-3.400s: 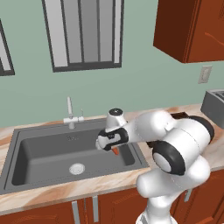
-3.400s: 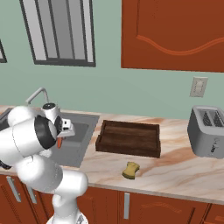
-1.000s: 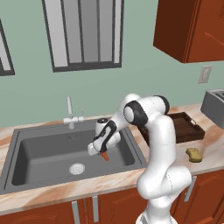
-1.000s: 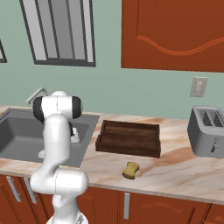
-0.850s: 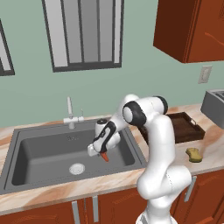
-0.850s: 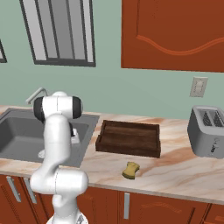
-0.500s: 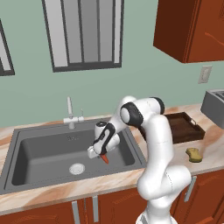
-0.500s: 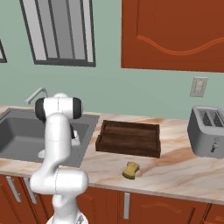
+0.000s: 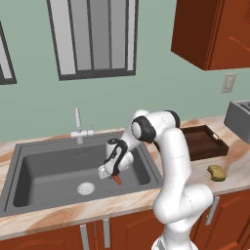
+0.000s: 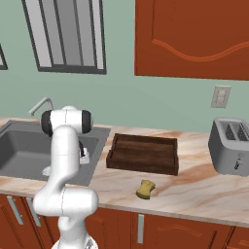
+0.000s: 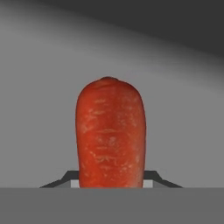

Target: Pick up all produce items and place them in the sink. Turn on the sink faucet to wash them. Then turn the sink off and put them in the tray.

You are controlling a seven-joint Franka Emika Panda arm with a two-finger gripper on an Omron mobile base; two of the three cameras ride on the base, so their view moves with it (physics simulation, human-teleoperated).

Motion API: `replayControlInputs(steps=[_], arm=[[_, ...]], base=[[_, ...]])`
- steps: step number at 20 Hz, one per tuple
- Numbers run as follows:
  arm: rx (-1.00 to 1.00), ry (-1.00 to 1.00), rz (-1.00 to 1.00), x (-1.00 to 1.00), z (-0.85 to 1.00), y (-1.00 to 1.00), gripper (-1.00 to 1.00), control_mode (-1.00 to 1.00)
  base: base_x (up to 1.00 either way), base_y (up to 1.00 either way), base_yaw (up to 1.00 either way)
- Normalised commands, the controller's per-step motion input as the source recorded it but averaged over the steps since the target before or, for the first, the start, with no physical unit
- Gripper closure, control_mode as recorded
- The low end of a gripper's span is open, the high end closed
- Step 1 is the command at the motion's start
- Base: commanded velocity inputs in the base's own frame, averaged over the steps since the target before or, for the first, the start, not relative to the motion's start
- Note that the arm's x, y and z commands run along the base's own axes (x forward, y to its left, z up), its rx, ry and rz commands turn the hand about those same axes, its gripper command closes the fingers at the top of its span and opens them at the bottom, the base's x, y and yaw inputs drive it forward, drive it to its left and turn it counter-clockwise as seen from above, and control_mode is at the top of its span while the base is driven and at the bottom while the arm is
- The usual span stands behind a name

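The white arm reaches down into the large dark grey recessed sink (image 9: 44, 171), its fingers (image 9: 115, 177) pinching a small slim red-orange carrot (image 9: 117, 179) that hangs tip-down just above the basin floor, right of the round silver drain (image 9: 85, 187). This looks like the first step, getting the produce into the sink. Next, I'd guess, the fingers must spread to drop it, then rise toward the slim silver faucet (image 9: 78, 128).

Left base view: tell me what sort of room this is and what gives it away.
A rendered home kitchen, most likely. A dark grey sink with a slim faucet sits in a marbled beige countertop, with red-brown cabinets above and below, and a grey toaster by a wall outlet.
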Motion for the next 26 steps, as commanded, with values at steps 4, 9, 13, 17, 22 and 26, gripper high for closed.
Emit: replayControlInputs(steps=[4, 9, 13, 17, 22, 26], arm=[[0.0, 0.0, 0.0, 0.13, -0.22, 0.0, 1.0, -1.0], [0.0, 0.01, 0.0, 0.17, -0.23, 0.02, 1.0, -1.0], [0.0, 0.05, 0.0, 0.22, -0.25, 0.06, 1.0, -1.0], [0.0, 0.06, 0.01, 0.23, -0.24, 0.06, 1.0, -1.0], [0.0, 0.04, 0.02, 0.16, -0.24, 0.04, -1.0, -1.0], [0.0, 0.0, 0.01, 0.04, -0.07, 0.01, -1.0, -1.0]], base=[[0.0, 0.0, 0.0], [0.0, 0.0, 0.0], [0.0, 0.0, 0.0], [0.0, 0.0, 0.0], [0.0, 0.0, 0.0], [0.0, 0.0, 0.0]])
